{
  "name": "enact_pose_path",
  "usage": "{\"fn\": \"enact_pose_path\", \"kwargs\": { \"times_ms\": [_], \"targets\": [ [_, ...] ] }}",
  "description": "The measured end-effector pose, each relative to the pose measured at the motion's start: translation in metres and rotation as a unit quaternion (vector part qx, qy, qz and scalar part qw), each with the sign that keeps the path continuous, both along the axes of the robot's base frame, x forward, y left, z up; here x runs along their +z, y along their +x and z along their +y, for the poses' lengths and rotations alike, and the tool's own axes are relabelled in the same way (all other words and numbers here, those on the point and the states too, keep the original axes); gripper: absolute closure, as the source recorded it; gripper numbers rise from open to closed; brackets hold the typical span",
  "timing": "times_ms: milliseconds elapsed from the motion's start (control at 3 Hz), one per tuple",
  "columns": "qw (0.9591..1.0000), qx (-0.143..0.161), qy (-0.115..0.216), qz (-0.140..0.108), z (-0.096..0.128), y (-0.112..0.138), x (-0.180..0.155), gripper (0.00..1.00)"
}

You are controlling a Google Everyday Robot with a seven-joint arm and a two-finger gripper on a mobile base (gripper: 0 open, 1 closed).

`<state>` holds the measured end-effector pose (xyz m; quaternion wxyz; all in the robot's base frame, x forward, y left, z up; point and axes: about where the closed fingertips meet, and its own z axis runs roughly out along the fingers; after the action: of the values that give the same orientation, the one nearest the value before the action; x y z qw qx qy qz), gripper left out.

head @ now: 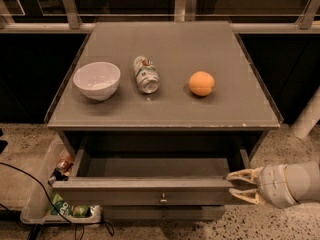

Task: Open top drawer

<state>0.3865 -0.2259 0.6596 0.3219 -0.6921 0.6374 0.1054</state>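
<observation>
Top drawer (150, 189) well out. End effector (243, 186) at its right end, spread apart; contact unclear. Pull straight outward, level, to avoid racking.

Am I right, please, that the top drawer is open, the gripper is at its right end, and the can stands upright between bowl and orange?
Not quite: the camera view shows the can lying on its side. The rest holds: top drawer open, gripper at its right end, bowl and orange either side.

Open top drawer (125, 191), gripper (232, 185) at right
</observation>
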Motion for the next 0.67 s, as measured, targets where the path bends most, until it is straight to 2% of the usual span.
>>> {"fn": "enact_pose_path", "kwargs": {
  "times_ms": [333, 667],
  "targets": [
    [1.0000, 0.000, 0.000, 0.000, 0.0001, 0.0000, 0.0023, 0.93],
    [1.0000, 0.000, 0.000, 0.000, 0.0001, 0.0000, 0.0023, 0.69]
  ]
}}
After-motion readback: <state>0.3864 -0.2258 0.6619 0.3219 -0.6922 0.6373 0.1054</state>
